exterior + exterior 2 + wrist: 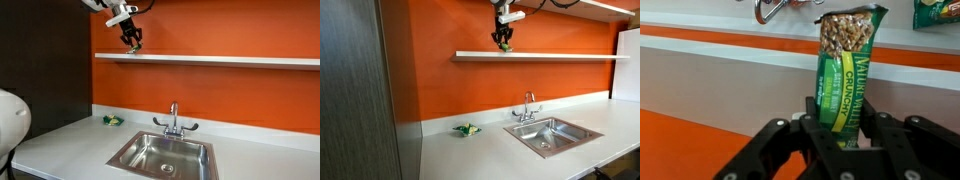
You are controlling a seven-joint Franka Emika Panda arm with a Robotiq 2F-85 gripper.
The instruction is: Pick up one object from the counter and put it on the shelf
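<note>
The gripper (843, 125) is clamped on a green Nature Valley Crunchy granola bar (845, 70), its fingers pinching the wrapper's near end so that the rest sticks out sideways from the fingertips. The bar's long axis therefore runs across the gripper's own reach. In both exterior views the gripper (131, 40) hangs just above the shelf (220, 60), near the board's end, with the orange wall behind it. The board lies directly below the bar's free end, so the coming move turns on a short drop and a release. Whether the bar's tip already touches the shelf (550, 56) is too small to tell from these views. The single arm is the only one in play. There is one bar in the grip, two shelves, one sink (165, 155), one chrome tap (174, 118), and one green-and-yellow item (113, 121) on the counter (60, 140), beside the sink and well below the gripper.
</note>
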